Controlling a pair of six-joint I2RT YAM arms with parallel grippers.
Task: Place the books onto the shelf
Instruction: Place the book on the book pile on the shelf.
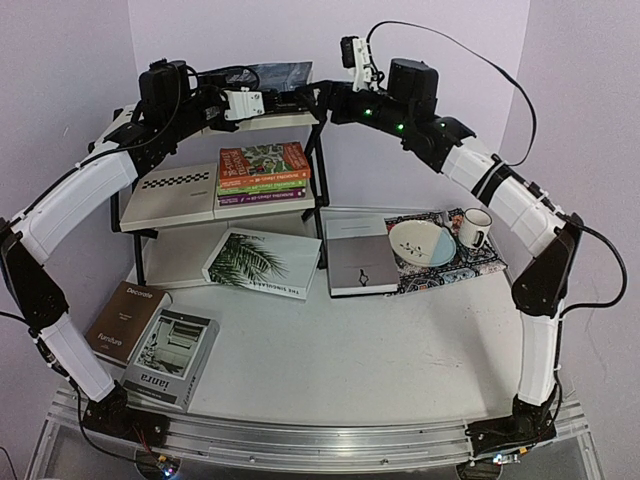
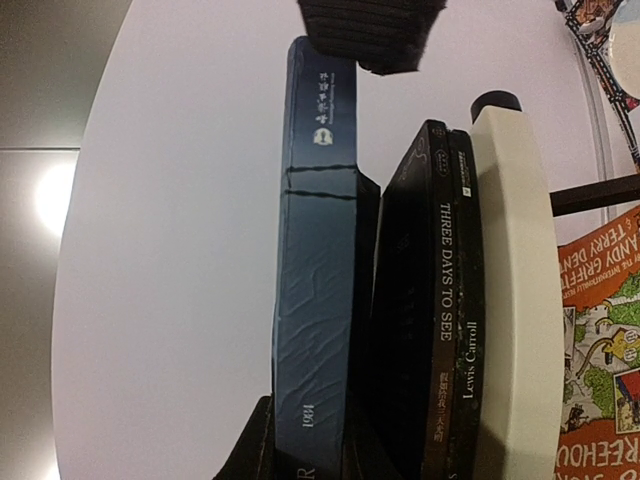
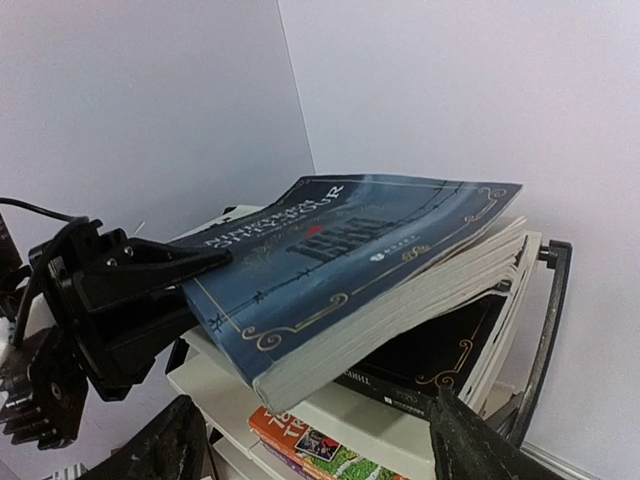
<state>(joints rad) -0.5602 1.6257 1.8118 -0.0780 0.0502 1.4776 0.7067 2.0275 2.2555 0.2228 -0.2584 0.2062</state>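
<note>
Black fingers of the left gripper (image 3: 185, 290) are pinched on one end of a thick blue paperback (image 3: 350, 250), next to its spine, holding it tilted over the top tier of the shelf (image 1: 165, 190). The book's lower face leans on two dark novels (image 3: 440, 355) lying flat on that tier. How much weight rests on them is hard to say, since the contact is in shadow. The right gripper (image 3: 320, 445) hangs just in front, fingers spread wide with nothing between them. The paperback looks fairly heavy and floppy: its page block fans and droops away from the pinch, and the glossy cover may slide. A hold near the stiff spine seems wiser than one on the loose fore-edge. A support under the sagging corner would probably help. One tier down lies a stack of cartoon paperbacks (image 1: 263, 172). On the table (image 1: 400, 350) wait a palm-leaf book (image 1: 250, 262), a grey book (image 1: 358, 255), a brown book (image 1: 125, 320) and a photo-cover book (image 1: 170, 358).
</note>
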